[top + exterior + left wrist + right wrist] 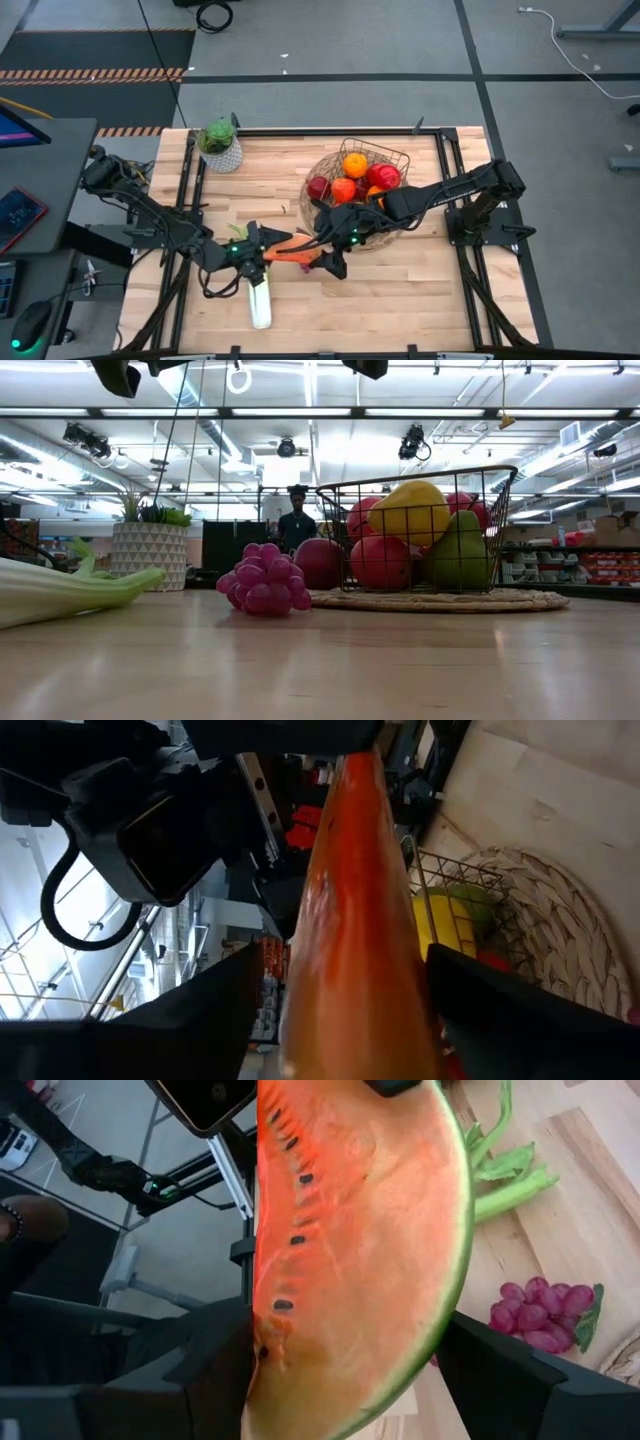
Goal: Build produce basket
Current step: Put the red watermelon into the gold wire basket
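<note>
Gripping one watermelon slice (350, 1250), two hands

celery (259, 300) blocking front, bare table (400, 300) beside

Both dark arms reach inward and meet over the middle of the bench. The left hand (268, 250) comes in high from the left, fingers (190, 1020) spread either side of something. The right hand (335, 255) stretches across from the right, elbow bent, fingers (520, 1380) apart, apparently gripping too.
</note>
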Action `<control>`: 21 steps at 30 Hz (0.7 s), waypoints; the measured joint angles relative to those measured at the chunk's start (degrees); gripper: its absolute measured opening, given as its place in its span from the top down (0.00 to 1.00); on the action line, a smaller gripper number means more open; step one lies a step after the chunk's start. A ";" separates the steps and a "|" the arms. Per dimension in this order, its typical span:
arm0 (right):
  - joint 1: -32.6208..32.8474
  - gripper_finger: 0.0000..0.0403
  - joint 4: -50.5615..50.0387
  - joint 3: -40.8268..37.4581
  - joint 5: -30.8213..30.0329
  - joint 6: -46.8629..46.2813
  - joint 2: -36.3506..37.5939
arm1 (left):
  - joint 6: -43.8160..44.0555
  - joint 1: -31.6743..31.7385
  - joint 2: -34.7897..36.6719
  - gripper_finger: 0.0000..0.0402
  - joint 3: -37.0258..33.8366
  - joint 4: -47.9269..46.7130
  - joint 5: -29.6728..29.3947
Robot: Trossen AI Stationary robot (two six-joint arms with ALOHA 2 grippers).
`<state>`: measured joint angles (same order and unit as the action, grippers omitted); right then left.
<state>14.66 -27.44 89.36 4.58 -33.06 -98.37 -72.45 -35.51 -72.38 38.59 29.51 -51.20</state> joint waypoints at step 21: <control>-0.47 0.23 -0.02 0.00 1.80 -1.41 0.00 | 2.85 -0.09 0.00 0.46 0.04 -2.30 0.21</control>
<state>14.18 -27.46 89.36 6.38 -34.47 -98.37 -69.59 -35.59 -72.38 38.63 27.21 -50.99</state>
